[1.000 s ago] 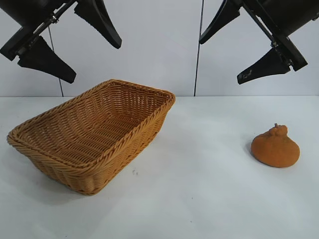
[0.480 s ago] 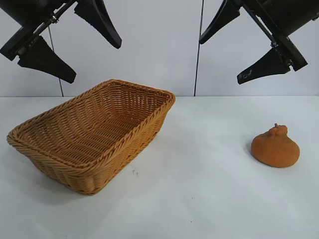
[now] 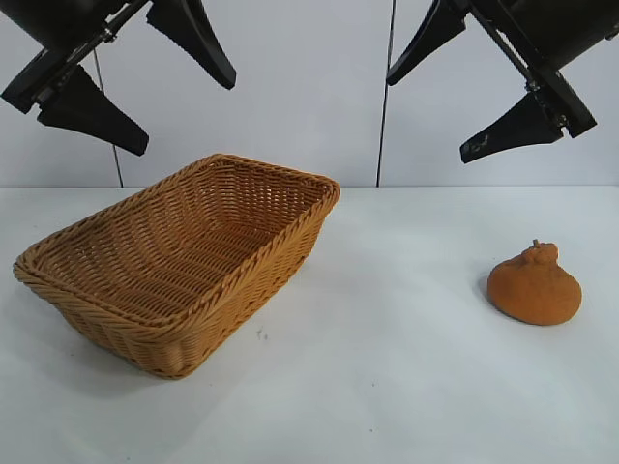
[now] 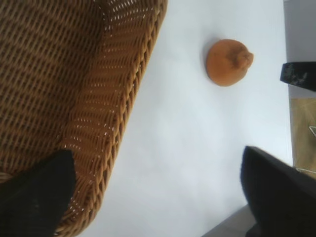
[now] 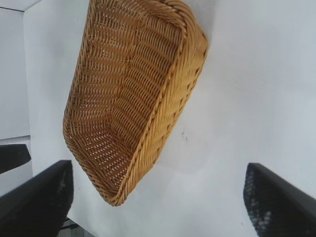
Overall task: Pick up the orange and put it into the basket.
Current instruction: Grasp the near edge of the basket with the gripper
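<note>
The orange [image 3: 534,284] sits on the white table [image 3: 387,387] at about 4 o'clock in the exterior view, upright on its flat base, knobby neck and short stem pointing up, nothing touching it. It is squat, wider than tall, so no real long axis to line up with; the fingers can likely close across its round body from any side. The basket [image 3: 179,266] lies well apart from it, at about 9 o'clock in the same view, sitting at an angle to the table edge, nothing in it that shows, open side up. The right gripper [image 3: 455,82] hangs high at 1 o'clock, fingers spread wide, holding nothing; the orange lies below it and a bit toward the right edge, so this arm looks clearly nearer. In the right wrist view the right gripper [image 5: 158,197] looks down at the basket and bare table, no orange in sight, so it is not yet aimed at the fruit. The left gripper [image 3: 145,87] hangs high at 11 o'clock above the basket's far-left part, fingers also spread wide and empty; its wrist view shows the orange [image 4: 228,61] far off past the basket rim [image 4: 133,94]. Judgement: task not started, next move is the right arm going down and outward over the orange.
</note>
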Controlling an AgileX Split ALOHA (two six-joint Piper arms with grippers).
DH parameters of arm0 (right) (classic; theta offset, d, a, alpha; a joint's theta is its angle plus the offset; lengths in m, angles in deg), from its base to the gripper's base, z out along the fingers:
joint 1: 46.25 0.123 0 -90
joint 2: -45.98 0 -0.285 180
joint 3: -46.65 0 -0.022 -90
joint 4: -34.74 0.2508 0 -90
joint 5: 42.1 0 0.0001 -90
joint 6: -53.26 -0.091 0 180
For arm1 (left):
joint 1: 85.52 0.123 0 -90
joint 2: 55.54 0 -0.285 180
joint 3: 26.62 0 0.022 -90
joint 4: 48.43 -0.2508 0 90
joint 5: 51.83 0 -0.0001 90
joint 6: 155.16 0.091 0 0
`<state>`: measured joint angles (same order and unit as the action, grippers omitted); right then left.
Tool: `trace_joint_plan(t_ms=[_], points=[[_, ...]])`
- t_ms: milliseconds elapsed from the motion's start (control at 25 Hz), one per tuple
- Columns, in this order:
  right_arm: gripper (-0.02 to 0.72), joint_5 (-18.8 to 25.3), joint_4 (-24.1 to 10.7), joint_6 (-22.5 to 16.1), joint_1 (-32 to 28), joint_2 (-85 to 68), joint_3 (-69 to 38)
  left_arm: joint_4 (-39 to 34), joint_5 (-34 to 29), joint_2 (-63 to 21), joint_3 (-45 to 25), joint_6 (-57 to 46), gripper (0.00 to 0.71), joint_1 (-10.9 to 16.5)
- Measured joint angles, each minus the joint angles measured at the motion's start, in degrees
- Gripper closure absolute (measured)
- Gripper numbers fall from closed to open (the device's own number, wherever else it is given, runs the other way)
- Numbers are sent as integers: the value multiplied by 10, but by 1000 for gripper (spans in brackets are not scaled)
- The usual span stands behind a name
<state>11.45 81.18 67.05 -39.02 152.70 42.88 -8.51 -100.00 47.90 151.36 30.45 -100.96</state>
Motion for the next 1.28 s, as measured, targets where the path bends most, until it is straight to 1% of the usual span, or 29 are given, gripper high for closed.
trace_joint_plan(t_ms=[120,200,280,400,480,600,720,880,1000,1160,1280], points=[[63,-2,0,0,0,0,0,-11,6,-14,2,-16,66,10],[63,-3,0,0,0,0,0,-36,5,-32,2,-56,66,19],[63,-3,0,0,0,0,0,-84,-5,-54,2,-124,66,23],[63,-4,0,0,0,0,0,-154,-39,-80,2,-270,66,22],[63,-4,0,0,0,0,0,-199,-49,-86,2,-368,66,15],[63,-4,0,0,0,0,0,-259,-55,-87,2,-495,66,-7],[63,-4,0,0,0,0,0,-311,-64,-87,1,-579,66,-25],[63,-4,0,0,0,0,0,-349,-94,-87,-8,-613,66,-27],[63,-4,0,0,0,0,0,-336,-94,-87,-40,-622,66,-27],[63,-4,0,0,0,0,0,-312,-65,-87,-102,-625,66,-27],[63,-4,0,0,0,0,0,-283,-23,-87,-141,-625,66,-27]])
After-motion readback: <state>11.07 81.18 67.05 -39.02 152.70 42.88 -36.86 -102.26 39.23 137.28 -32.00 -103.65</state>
